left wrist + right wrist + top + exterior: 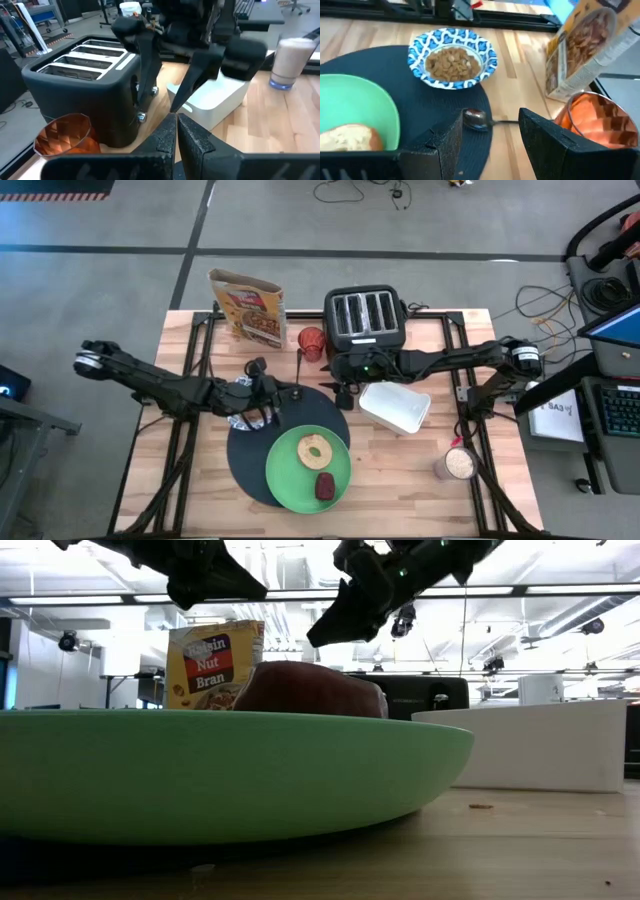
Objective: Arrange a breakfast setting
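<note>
Nearest you, the lime-green plate [300,475] sits on the black mat [248,465], carrying the bagel [316,448] and the dark-red food lump [325,486].

Behind, the patterned bowl [452,56] rests on the mat's far edge, filled with cereal; only the right wrist view shows that.

The spoon [476,119] lies at the mat's rim between the right gripper's [490,132] spread fingers, likely lined up for a pick.

The left gripper [177,131] hovers nearby, pinched closed and empty.
</note>
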Robot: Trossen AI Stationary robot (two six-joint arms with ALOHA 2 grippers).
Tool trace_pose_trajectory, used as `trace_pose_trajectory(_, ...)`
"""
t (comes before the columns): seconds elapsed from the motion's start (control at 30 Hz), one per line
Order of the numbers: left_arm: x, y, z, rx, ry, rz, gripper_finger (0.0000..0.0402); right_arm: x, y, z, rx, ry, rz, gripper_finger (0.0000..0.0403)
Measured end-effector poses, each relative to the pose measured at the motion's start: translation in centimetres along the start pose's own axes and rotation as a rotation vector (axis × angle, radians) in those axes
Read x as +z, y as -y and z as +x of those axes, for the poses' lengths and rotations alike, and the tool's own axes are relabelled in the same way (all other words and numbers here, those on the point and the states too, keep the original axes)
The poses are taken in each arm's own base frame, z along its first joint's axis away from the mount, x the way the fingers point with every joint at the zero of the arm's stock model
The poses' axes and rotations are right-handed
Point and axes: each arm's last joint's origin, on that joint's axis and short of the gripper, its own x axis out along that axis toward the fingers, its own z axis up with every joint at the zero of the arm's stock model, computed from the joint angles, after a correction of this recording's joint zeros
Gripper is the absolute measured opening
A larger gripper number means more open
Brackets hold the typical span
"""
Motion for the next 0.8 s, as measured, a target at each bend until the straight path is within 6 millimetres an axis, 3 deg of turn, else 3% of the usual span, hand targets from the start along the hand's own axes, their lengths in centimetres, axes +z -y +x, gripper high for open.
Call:
trace_pose_trajectory(0.3, 0.8, -0.9, -1.3, 0.046, 0.026, 0.012, 0.0, -2.0, -0.3, 1.1, 0.002, -0.019, -0.01, 0.0185)
trace_pose_trajectory(0.5, 1.1, -1.6, -1.8, 0.151, 0.041, 0.044, 0.0, -3.5, -0.8, 5.8, 0.021, -0.107, -0.047, 0.0185)
trace_pose_trajectory(0.8, 0.8, -2.2, -2.3, 0.243, 0.002, 0.103, 0.0, -4.0, -1.2, 12.4, 0.061, -0.268, -0.144, 0.0185)
